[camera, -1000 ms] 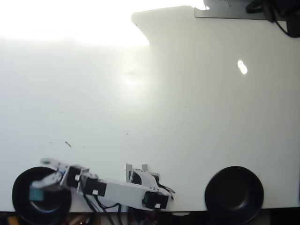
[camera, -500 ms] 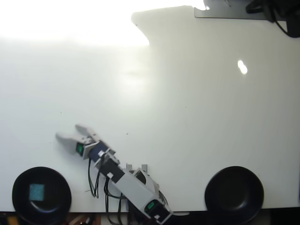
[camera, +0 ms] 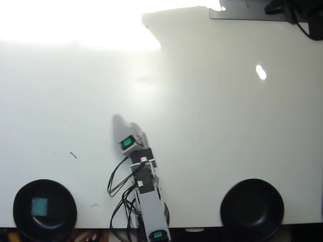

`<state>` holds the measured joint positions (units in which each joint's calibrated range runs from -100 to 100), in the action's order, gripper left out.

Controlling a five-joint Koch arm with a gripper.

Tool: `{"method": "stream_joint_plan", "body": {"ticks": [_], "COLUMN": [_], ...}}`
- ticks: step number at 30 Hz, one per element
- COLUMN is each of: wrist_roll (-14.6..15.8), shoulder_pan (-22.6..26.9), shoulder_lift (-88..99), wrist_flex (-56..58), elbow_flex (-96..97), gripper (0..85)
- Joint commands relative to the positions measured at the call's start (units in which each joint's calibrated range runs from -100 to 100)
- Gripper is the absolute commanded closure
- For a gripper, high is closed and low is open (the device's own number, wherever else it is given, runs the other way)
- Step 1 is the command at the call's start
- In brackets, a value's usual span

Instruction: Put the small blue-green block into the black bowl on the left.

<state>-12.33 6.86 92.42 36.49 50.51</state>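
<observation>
Swung away toward frame centre, the white gripper (camera: 117, 121) — jaws slightly apart, open — leaves the small teal block (camera: 40, 205) inside the lower-left glossy black bowl (camera: 20, 195).

The pincer (camera: 116, 120) has swung rightward, away from the black bowl (camera: 20, 194), toward table centre.

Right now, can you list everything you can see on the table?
Block: one, blue-green, lying inside the left bowl.
Bowls: two, black, both at the table's bottom edge; one at the left, one at the right with nothing showing in it.
Table: one, white, glare across the top.
Dark gear: black, top right corner, too cut off to name.
Arm: one, white and black with loose cables, bottom middle, reaching up the picture.
Pincer: one, pale, over bare table; both tips show, slightly apart, so it is open.
</observation>
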Motion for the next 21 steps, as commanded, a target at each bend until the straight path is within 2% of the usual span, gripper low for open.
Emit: {"method": "stream_joint_plan", "body": {"ticks": [1, 6, 13, 21], "wrist_roll": [0.6, 4.9, 9.8, 9.8], "shoulder_pan": [-2.9, -6.1, -7.8, -9.7], "shoulder_lift": [3.0, 4.4, 5.2, 6.4], "wrist_flex": [1.0, -1.8, -5.2, -12.9], "elbow_flex": [0.6, 7.6, 16.5, 27.8], "gripper": [42.5, 42.5, 42.3, 41.4]}}
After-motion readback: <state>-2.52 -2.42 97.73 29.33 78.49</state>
